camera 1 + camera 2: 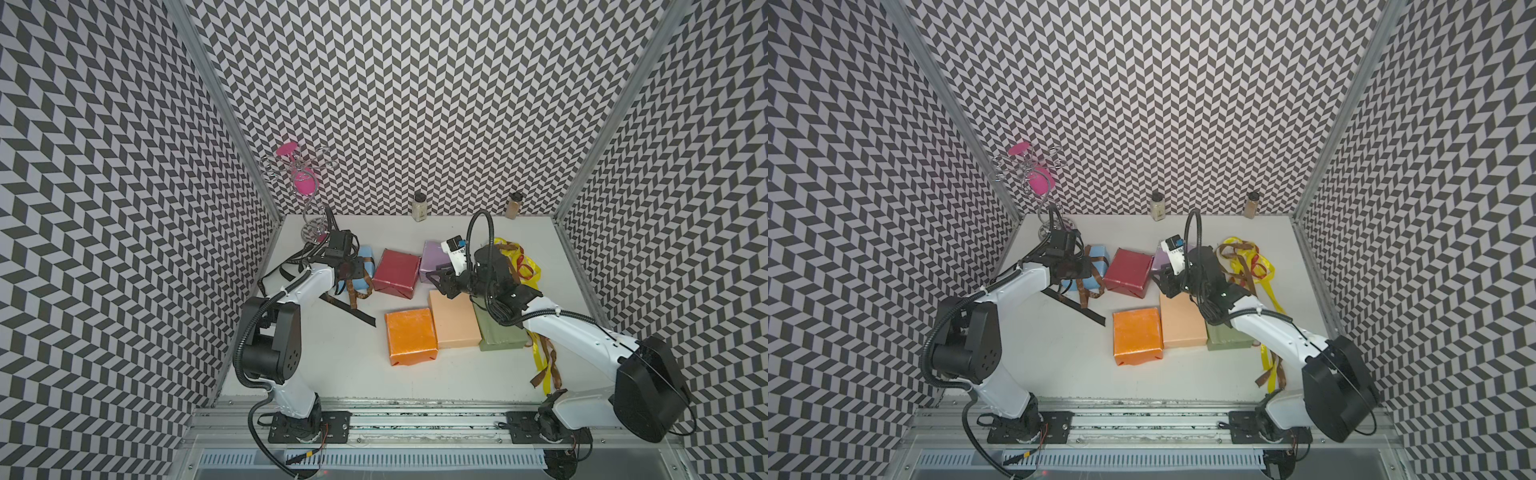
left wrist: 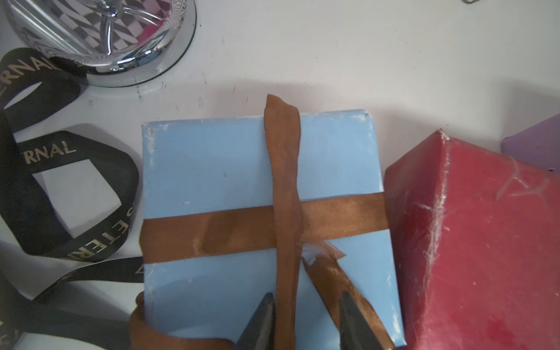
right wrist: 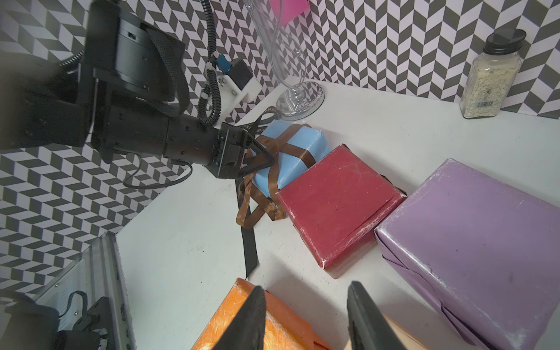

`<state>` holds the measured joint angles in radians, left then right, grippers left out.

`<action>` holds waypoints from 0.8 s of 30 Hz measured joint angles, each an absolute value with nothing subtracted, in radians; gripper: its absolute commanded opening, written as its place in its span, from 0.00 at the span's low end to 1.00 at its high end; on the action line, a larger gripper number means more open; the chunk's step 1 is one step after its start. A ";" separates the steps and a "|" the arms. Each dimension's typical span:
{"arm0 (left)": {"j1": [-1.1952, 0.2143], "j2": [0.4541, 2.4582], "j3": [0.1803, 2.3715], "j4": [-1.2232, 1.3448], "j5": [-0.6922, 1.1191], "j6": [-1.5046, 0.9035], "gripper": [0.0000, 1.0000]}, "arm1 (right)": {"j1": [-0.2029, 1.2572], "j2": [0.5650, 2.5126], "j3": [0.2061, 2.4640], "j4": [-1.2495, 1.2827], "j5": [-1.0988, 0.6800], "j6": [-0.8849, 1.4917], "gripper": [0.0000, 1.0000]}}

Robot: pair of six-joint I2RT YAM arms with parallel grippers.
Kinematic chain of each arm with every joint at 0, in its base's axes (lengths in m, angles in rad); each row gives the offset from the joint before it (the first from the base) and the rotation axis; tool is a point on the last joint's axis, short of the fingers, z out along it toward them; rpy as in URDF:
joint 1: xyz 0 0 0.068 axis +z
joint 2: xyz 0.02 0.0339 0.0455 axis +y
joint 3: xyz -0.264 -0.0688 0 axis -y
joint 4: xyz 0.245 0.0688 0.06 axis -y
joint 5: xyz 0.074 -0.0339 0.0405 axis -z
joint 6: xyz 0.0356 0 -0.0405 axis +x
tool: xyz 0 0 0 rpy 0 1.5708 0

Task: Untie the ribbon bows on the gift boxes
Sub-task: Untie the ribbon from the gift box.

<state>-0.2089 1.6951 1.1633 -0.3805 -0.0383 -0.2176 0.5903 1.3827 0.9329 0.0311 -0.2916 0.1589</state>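
The light blue gift box (image 2: 218,169) at the back left is bound crosswise by a brown ribbon (image 2: 285,181), whose loose ends trail over its front edge (image 1: 360,291). My left gripper (image 2: 306,298) hovers over this box, open, its jaws on either side of one brown strand, with a gap still showing. The dark red (image 1: 395,274), lilac (image 1: 434,257), orange (image 1: 411,340), peach (image 1: 453,320) and olive green (image 1: 496,332) boxes carry no ribbon. My right gripper (image 3: 306,286) hangs open and empty above the orange and peach boxes.
A black lettered ribbon (image 2: 60,212) lies loose beside the blue box. Yellow, red and brown ribbons are heaped at the back right (image 1: 519,257) and front right (image 1: 544,361). A chrome stand (image 1: 309,199) fills the back left corner. Two spice jars (image 1: 419,206) (image 1: 513,205) stand by the back wall.
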 measured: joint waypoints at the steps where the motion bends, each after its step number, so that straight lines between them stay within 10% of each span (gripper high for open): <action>1: -0.209 1.696 1.163 -0.380 -0.049 -0.217 0.28 | 0.590 1.380 0.930 0.031 -0.292 0.159 0.45; 14: -0.216 1.654 1.156 -0.392 -0.051 -0.225 0.00 | 0.590 1.373 0.912 0.039 -0.298 0.159 0.45; 24: -0.216 1.647 1.287 -0.488 -0.035 -0.213 0.00 | 0.587 1.373 0.912 0.050 -0.320 0.159 0.45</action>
